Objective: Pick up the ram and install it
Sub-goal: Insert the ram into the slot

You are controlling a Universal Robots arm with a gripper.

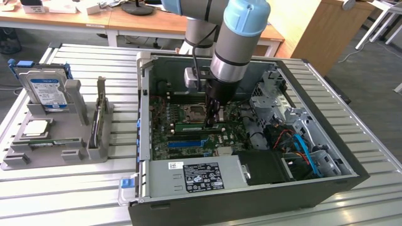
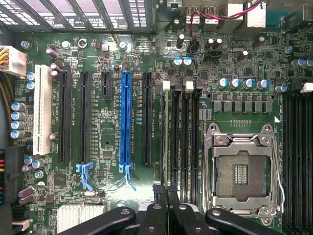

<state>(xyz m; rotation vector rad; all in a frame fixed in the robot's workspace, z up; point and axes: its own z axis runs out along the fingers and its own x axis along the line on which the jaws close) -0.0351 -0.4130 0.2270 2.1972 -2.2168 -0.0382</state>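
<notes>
You have the open computer case (image 1: 342,160) around the claw (image 1: 213,121), and the arm comes down through its open top face. Inside, the motherboard (image 1: 179,143) lies directly under the claw. Well away from the claw, toward the exterior view's left, a grey tray (image 1: 37,160) holds a hard drive (image 1: 49,92), an upright expansion card (image 1: 100,113) and a flat green stick (image 1: 55,141).

The claw (image 2: 167,191) is pinched together on the ram (image 1: 196,126), which stands on edge at a memory slot right beneath the fingertips (in the wrist view, the thin line (image 2: 168,142) running out from them). Whether it is seated does not show.

Neighbouring slots run close along both its sides. The CPU socket (image 2: 242,171) sits just beside the claw. The drive cage (image 1: 270,94) is near it toward the exterior view's right.
</notes>
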